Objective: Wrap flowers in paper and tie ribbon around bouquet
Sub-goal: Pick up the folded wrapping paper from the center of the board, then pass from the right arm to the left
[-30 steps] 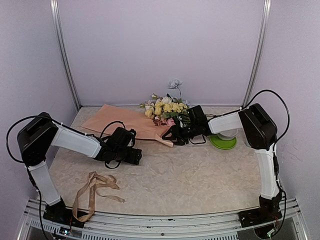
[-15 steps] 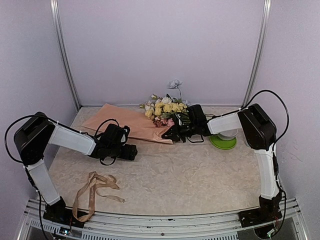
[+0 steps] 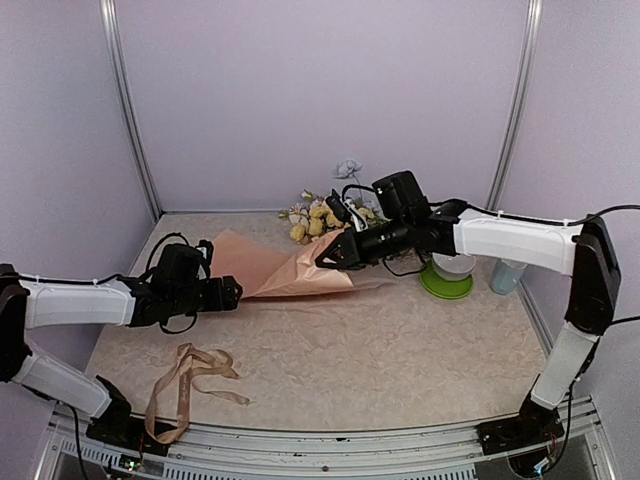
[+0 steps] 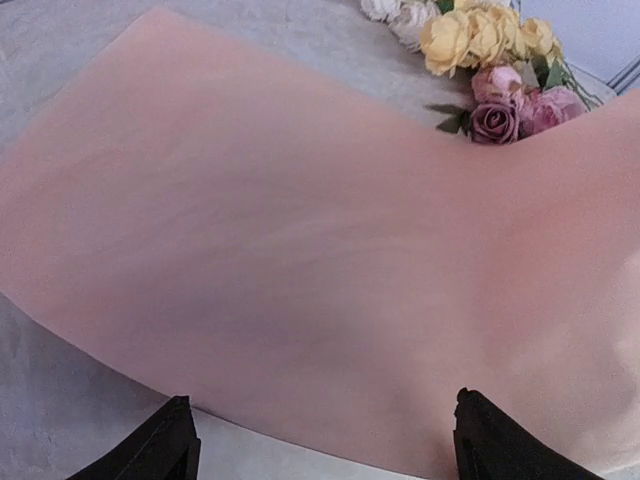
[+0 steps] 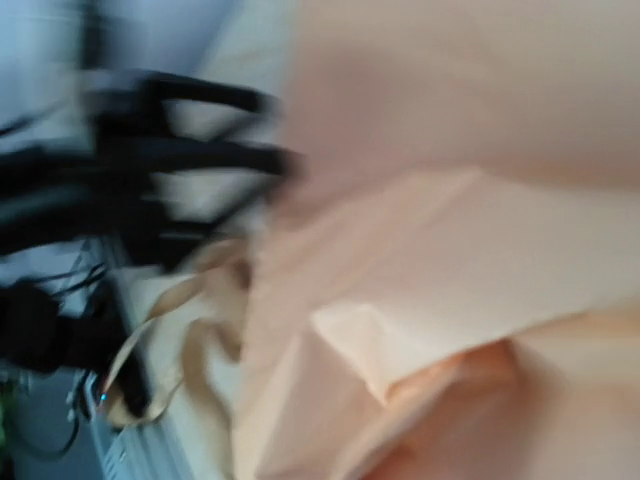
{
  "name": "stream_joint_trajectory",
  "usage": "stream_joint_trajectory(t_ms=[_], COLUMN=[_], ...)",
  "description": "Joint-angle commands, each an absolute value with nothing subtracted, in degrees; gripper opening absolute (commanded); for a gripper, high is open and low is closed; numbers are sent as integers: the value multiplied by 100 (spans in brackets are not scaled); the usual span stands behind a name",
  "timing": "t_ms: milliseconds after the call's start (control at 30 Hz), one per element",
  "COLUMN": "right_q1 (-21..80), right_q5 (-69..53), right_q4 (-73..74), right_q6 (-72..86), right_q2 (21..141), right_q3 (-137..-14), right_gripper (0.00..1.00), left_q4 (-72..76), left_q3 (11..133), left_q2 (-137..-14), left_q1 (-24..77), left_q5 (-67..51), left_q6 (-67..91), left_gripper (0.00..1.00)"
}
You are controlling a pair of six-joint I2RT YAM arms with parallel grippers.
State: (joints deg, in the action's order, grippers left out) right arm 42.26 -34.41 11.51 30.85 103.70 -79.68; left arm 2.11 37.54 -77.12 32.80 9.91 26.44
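Jaws on my right gripper (image 3: pixel 322 256) are pinched shut on a raised edge of the large thin peach-pink paper sheet (image 3: pixel 262 268), holding it up off the marbled beige tabletop (image 3: pixel 400 340). My right wrist view is smeared, so I only think the fold shown there is that same edge. My left gripper (image 3: pixel 232 293) stands wide, holding nothing, its black fingertips (image 4: pixel 165 450) at the sheet's near edge. The sheet's left part lies flat; its right part tents upward, creased. The bunch of yellow, pink and white flowers (image 3: pixel 322 214) lies at the sheet's far right side. The looped beige-tan fabric ribbon (image 3: pixel 188 378) lies well apart, nearer to me than the sheet.
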Motion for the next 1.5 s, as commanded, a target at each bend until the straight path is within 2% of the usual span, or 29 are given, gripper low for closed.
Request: stream_joint_trajectory(t_ms=[0, 167, 267, 333, 433, 533, 633, 733, 800, 933, 1033, 1233, 1333, 1467], right_q1=[4322, 4052, 3929, 3986, 4611, 5796, 6936, 7627, 7962, 8119, 8210, 8252, 8253, 8277], right_q5=[-2919, -1310, 235, 759, 1797, 2920, 3051, 2847, 2385, 1401, 1295, 1170, 1030, 883], right_q4=[2266, 3897, 4847, 5165, 5145, 4508, 4063, 4157, 4846, 6373, 6074, 5769, 5718, 5667], right_q6=[2217, 1597, 1138, 690, -473, -2082, -3294, -3697, -3599, -2946, -2999, -3241, -3399, -3543], right_q2=[9282, 8975, 9264, 9556, 9817, 9724, 9541, 9700, 10267, 11516, 11726, 12058, 12192, 12277], right_q3=[-8091, -9326, -10531, -11479, -12585, -12173, -10863, -10028, -10206, -11336, -10994, -11037, -11136, -11214], right_gripper=[0, 0, 0, 0, 0, 0, 0, 0, 0, 0, 0, 0, 0, 0], left_q4=[240, 20, -153, -228, -259, -242, -211, -155, -204, -461, -644, -281, -150, -477], left_q3=[3245, 3533, 3879, 4070, 4211, 4188, 4067, 3919, 3885, 3960, 4196, 4726, 5175, 5999], left_q2=[-7323, -7067, -7157, -7258, -7337, -7306, -7234, -7161, -7140, -6961, -6737, -6692, -7097, -7961], left_q1=[3318, 3245, 3155, 3120, 3018, 2895, 2746, 2544, 2388, 2150, 2269, 3158, 3792, 4115], left_q5=[1144, 1368, 1381, 1380, 1290, 1261, 1208, 1054, 980, 1055, 883, -984, -1554, -2720], left_q6=[3195, 2891, 2712, 2621, 2594, 2599, 2669, 2722, 2716, 2685, 2657, 2391, 1868, 1362], left_gripper=[86, 87, 87, 88, 88, 88, 89, 89, 89, 88, 87, 92, 95, 99])
